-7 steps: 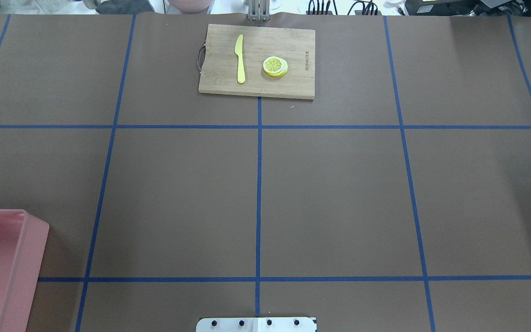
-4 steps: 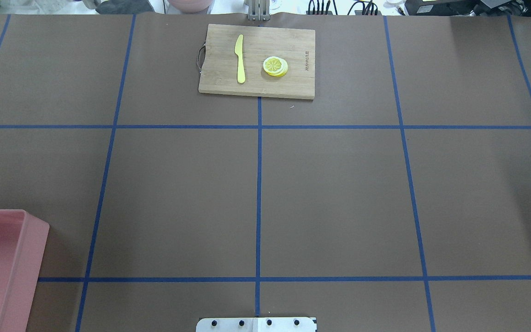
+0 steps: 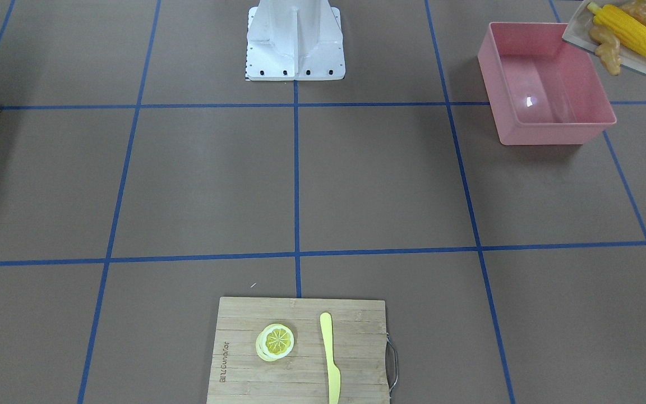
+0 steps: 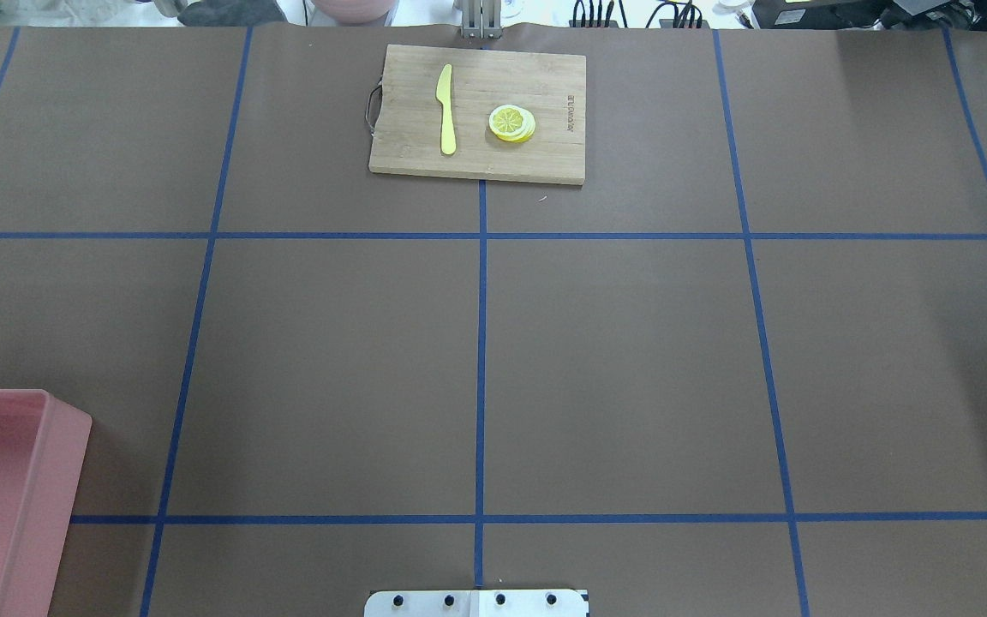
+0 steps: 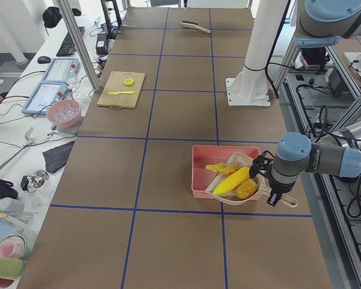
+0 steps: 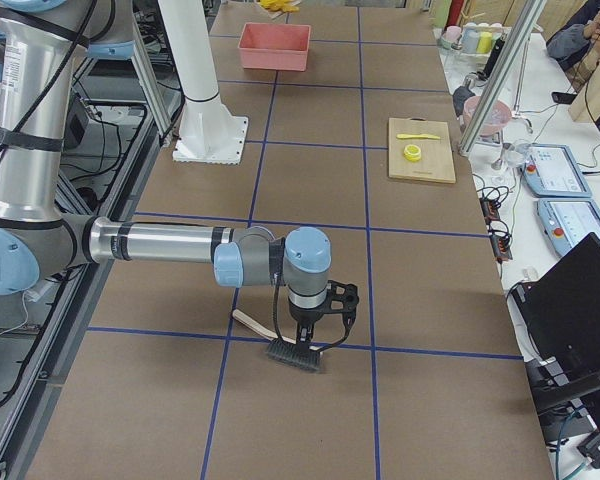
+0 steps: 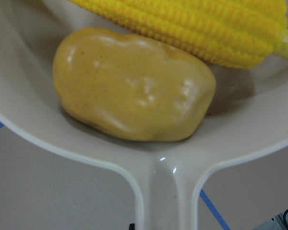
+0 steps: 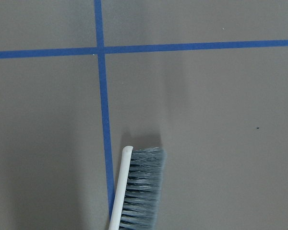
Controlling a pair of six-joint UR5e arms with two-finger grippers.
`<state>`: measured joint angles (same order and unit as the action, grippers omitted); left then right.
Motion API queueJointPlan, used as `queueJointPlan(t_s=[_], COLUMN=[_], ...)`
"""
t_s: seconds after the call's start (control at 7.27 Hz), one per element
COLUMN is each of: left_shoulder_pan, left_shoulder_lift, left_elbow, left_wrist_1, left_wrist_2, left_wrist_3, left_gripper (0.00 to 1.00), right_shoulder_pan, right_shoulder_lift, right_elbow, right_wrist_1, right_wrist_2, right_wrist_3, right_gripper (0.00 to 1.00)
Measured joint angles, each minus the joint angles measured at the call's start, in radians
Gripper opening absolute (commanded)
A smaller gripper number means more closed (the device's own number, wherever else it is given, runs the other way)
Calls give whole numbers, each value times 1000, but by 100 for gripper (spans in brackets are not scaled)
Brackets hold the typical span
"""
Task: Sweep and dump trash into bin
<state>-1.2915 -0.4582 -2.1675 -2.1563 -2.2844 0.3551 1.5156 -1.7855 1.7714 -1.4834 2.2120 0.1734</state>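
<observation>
The pink bin [image 3: 553, 133] stands at the robot's left; it also shows in the overhead view [image 4: 56, 480]. A beige dustpan [image 3: 578, 25] hangs above the bin's far corner and carries the yellow corn cob [image 3: 631, 31], the tan ginger root [image 3: 609, 53] and the orange-brown potato [image 3: 642, 14]. The left wrist view shows the potato [image 7: 134, 86] and corn [image 7: 192, 24] close up. My left gripper [image 5: 275, 194] is at the dustpan's handle; it is closed on the handle. My right gripper [image 6: 315, 325] is over a brush [image 6: 292, 352] on the table; it is wide open.
A wooden cutting board [image 4: 545, 163] with a pale yellow knife [image 4: 445, 107] and a lemon slice [image 4: 511, 122] lies at the table's far middle. The robot's white base plate [image 4: 476, 603] sits at the near edge. The brush head [image 8: 141, 191] rests beside a blue tape line.
</observation>
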Motion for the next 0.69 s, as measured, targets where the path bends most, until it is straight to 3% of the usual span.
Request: queueJointPlan(t_s=[0.69], left_shoulder_pan=[0], left_shoulder_lift=[-30], left_elbow=[-1], left_wrist_1=[7], left_wrist_2=[-1], left_wrist_3=[-20], left_gripper=[0], right_shoulder_pan=[0], right_shoulder_lift=[0], right_elbow=[-2], right_wrist_1=[0], right_wrist_2=[0], right_wrist_3=[0], right_gripper=[100])
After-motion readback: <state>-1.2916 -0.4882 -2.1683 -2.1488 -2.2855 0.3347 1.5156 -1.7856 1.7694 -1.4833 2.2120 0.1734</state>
